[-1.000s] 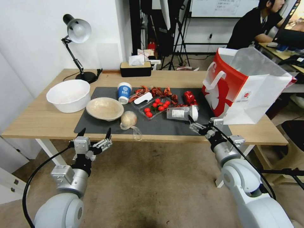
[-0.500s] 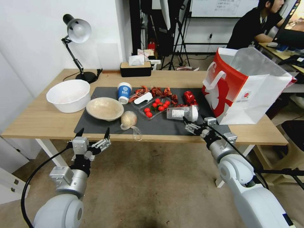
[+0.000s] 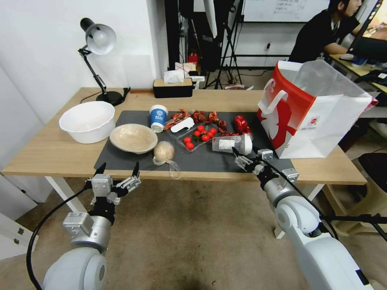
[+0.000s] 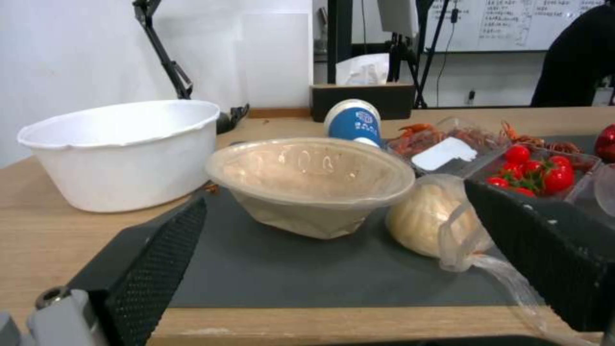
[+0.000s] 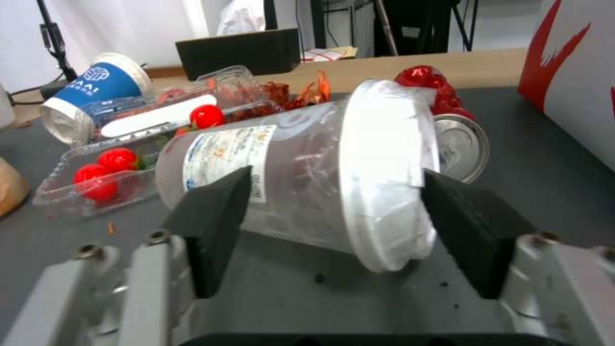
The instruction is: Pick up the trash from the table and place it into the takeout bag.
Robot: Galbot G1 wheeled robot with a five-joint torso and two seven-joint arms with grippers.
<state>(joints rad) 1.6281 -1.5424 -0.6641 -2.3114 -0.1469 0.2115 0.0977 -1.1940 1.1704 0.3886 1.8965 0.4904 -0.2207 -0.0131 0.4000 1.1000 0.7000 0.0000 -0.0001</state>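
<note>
A clear plastic cup with a white lid [image 3: 230,143] [image 5: 301,178] lies on its side on the dark mat [image 3: 201,162] of the table [image 3: 48,155]. My right gripper [image 3: 244,154] [image 5: 333,179] is open, its pads on either side of the cup's lid end, not touching it. A shiny red can [image 3: 241,123] [image 5: 424,78] lies behind the cup. The takeout bag [image 3: 310,108] stands open at the right. Further left are a beige bowl [image 3: 133,137] [image 4: 307,178], a blue-and-white paper cup [image 3: 158,117] and a wrapped beige ball [image 3: 164,152] [image 4: 426,221]. My left gripper [image 3: 119,167] hangs open before the table's front edge.
A white tub [image 3: 87,121] sits at the left of the table, with a desk lamp [image 3: 98,40] and a tissue box [image 3: 172,86] at the back. A clear tray of cherry tomatoes [image 3: 197,137] and crayfish shells [image 3: 201,117] lie mid-mat.
My right gripper has moved left and forward, so its open fingers now straddle the plastic cup. The left gripper has stayed in place.
</note>
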